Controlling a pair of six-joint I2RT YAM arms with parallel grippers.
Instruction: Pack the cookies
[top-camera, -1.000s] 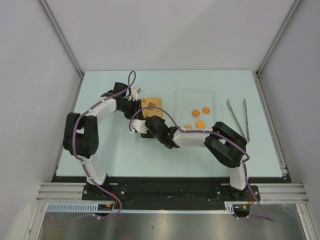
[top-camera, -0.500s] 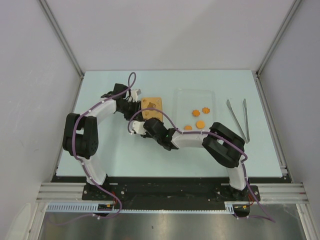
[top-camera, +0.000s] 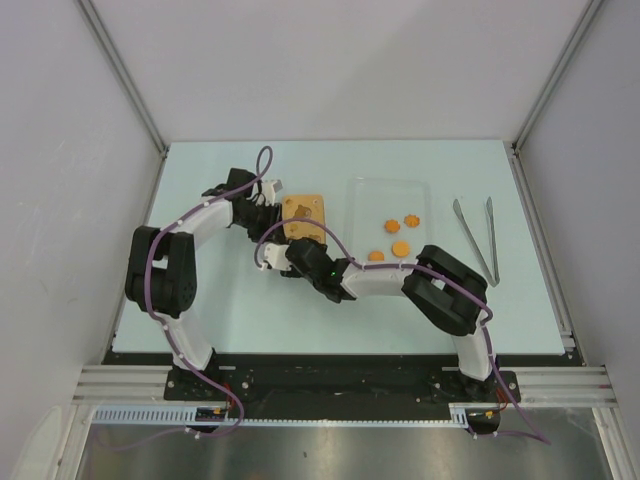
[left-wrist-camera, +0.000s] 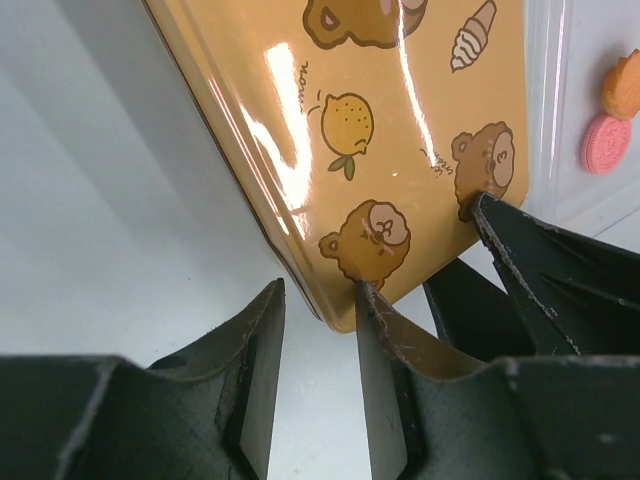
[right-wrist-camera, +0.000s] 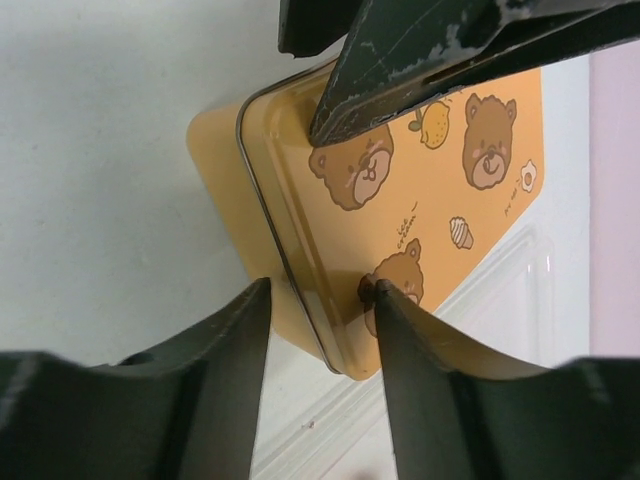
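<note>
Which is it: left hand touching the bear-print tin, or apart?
Touching. Left wrist view: one fingertip of the left hand meets the bear-print tin lid, no gap.

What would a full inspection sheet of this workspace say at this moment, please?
Surface: pale table, no damage seen.
Job's things: orange cookies in a clear tray; bear-print tin to its left.
Clutter: metal tongs lying to the right of the tray.
Grippers: left gripper and right gripper each straddle an edge of the tin, fingers apart; whether they grip cannot be told.
Cables: purple cables loop along both arms.
Surroundings: white walls.
</note>
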